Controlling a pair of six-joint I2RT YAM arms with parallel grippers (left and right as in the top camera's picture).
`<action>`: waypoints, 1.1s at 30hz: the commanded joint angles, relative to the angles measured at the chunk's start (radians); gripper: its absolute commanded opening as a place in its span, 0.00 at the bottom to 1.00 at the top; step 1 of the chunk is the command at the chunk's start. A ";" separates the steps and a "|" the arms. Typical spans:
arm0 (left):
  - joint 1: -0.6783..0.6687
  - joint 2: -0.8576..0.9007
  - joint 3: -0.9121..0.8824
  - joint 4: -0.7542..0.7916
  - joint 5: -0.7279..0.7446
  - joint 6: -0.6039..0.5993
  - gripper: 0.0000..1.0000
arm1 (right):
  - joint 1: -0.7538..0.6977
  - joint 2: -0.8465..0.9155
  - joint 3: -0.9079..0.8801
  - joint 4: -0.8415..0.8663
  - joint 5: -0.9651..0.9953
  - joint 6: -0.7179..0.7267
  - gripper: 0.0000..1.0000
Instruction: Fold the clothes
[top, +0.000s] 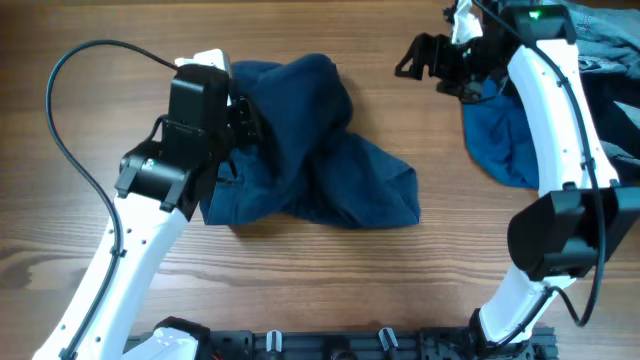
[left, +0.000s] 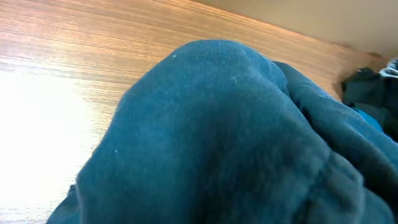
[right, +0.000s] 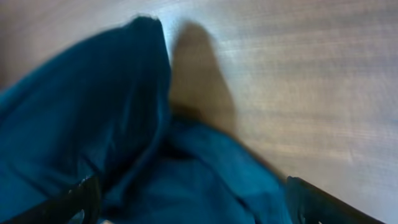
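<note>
Navy shorts (top: 320, 160) lie crumpled mid-bench (top: 300, 280), upper part humped. Left gripper (top: 243, 125) at their left edge, jaws together, pinching cloth. Right gripper (top: 412, 58) has jaws wide apart and empty, just beside the mid-blue piece (top: 500, 140); darker heap (top: 600, 45) at the far right

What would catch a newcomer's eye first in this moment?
A crumpled heap of dark navy-blue fabric shorts lies central on the wooden table, the left gripper clamped on its left edge. The right gripper hangs open at the right, beside a pile of mid-blue and dark garments.
</note>
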 joint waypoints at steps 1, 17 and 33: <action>0.015 0.050 0.012 0.014 -0.065 -0.006 0.04 | 0.014 0.002 -0.026 -0.069 0.055 -0.019 0.91; 0.093 0.231 0.012 0.153 -0.068 -0.010 0.04 | 0.181 0.002 -0.441 0.067 0.153 0.163 0.52; 0.127 0.231 0.012 0.129 -0.066 -0.010 0.04 | 0.183 0.002 -0.687 0.552 0.188 0.340 0.31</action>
